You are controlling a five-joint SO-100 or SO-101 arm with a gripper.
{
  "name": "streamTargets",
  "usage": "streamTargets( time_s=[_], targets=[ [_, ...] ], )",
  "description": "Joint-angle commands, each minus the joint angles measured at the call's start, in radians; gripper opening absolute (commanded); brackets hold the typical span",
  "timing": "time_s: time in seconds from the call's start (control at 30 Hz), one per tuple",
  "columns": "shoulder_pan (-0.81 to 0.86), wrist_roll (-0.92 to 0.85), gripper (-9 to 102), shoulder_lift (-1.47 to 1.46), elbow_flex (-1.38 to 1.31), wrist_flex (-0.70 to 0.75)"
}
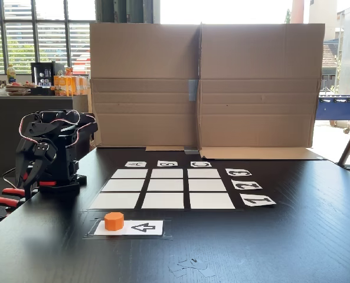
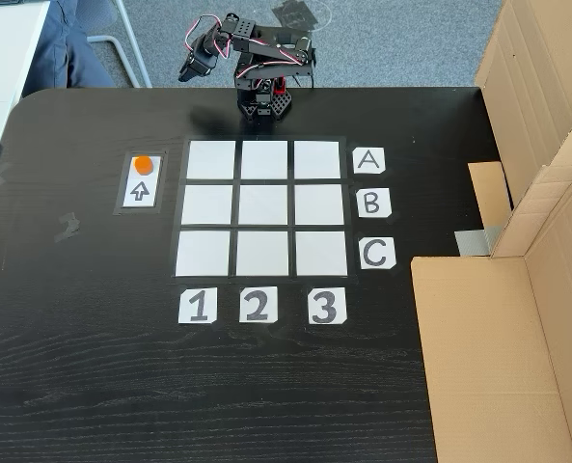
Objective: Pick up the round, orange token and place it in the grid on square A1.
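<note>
The orange token (image 1: 114,221) sits on one end of a white card with an arrow (image 1: 144,227), alone and untouched on the dark surface (image 1: 293,236). We see it well apart from the jaws (image 1: 26,167), which hang folded low beside the arm's base, tips pointing down, holding nothing; whether there is a gap between them we cannot tell at this size.

In the fixed view from above, the token (image 2: 144,164) lies below and to the left of the jaws (image 2: 188,68) — out in front of the arm and off to one side, beyond the grid's edge. The arm's base (image 2: 262,101) stands at the top edge of the grid (image 2: 262,207), just behind the row tagged A.

We judge the task not yet begun. The token is a short round puck, so it has no long axis to line up with; any approach angle should serve. What the coming move turns on is direction: the jaws must unfold and swing toward the card's side, then come down over the token.

Square A1 (image 2: 211,160) is the corner cell nearest the card — just beside it, with only a dark strip between — so the carry afterwards looks short.
</note>
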Motion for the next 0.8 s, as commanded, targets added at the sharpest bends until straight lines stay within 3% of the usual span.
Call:
streamTargets(
  time_s=[0.0,0.4,0.77],
  targets=[
    [0.123,0.006,12,-0.083,-0.104,0.009],
    [0.075,0.000,15,-0.376,-0.433,0.334],
    [-0.020,0.029,15,-0.653,-0.630,0.466]
  ],
)
